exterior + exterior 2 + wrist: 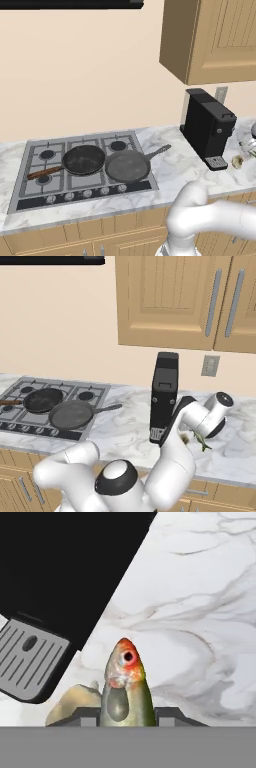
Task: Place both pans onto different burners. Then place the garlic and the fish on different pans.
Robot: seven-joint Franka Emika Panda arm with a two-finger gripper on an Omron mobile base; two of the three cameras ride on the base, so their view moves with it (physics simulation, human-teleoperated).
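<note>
The black pan (pixel 84 159) with the long wooden handle sits on the middle burner of the cooktop (pixel 30 192). Touching its right side, the grey pan (pixel 127 166) lies over the front right burner, handle pointing right. Both pans are empty, the black pan (pixel 43 399) and the grey pan (pixel 71 414) alike. Far to the right, past the coffee machine, my gripper (pixel 127 718) is shut on the fish (pixel 125 687), whose red-eyed head sticks out between the fingers. The fish (pixel 202 442) hangs just above the marble counter. The garlic (pixel 75 703) lies on the counter close beside it, by the machine's drip tray (pixel 237 161).
A black coffee machine (pixel 207 127) stands on the counter between the cooktop and my hand. Three burners (pixel 118 145) show bare, two at the back and one at the front left. Wall cabinets (pixel 175 301) hang above the counter. Marble counter (pixel 172 170) lies open right of the cooktop.
</note>
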